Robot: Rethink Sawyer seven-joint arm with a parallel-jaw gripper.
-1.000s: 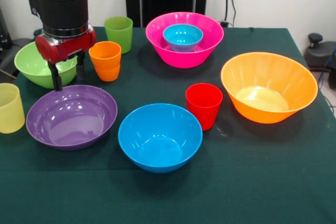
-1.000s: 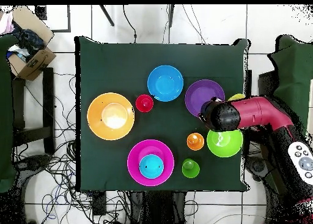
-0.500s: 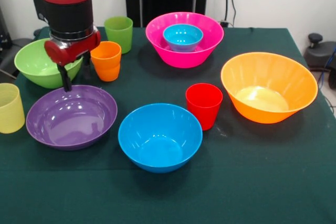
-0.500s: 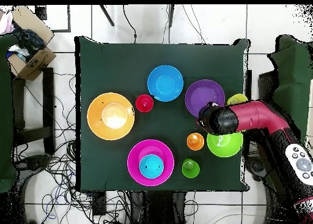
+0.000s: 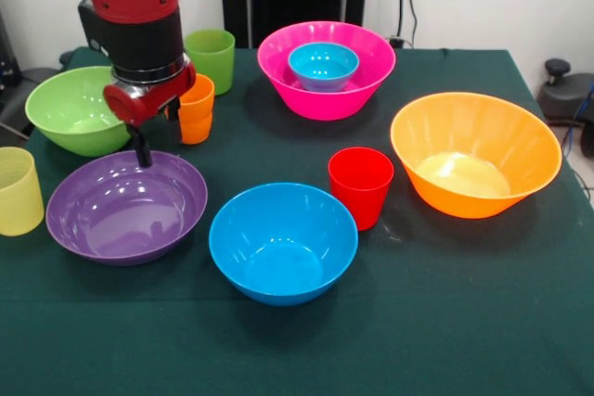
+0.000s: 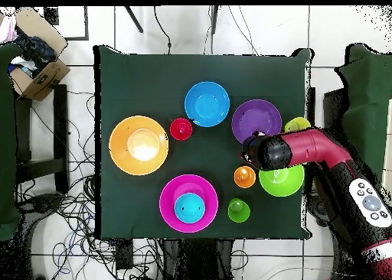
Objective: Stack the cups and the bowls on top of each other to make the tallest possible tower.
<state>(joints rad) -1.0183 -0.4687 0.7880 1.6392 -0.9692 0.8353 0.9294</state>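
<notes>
Sliding sideways along the purple bowl's (image 5: 126,206) far rim toward the orange cup (image 5: 194,108), the gripper (image 5: 152,136) is holding nothing; how wide its fingers are standing I cannot tell. Only the small blue bowl (image 5: 323,65) is sitting nested in the pink bowl (image 5: 327,90); everything else is waiting unstacked.

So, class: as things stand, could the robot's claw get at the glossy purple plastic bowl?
Probably yes. The claw hangs just above the far rim of the glossy purple plastic bowl, which sits open and empty, with nothing between them. The small orange plastic cup stands close behind, apart from the bowl.
</notes>
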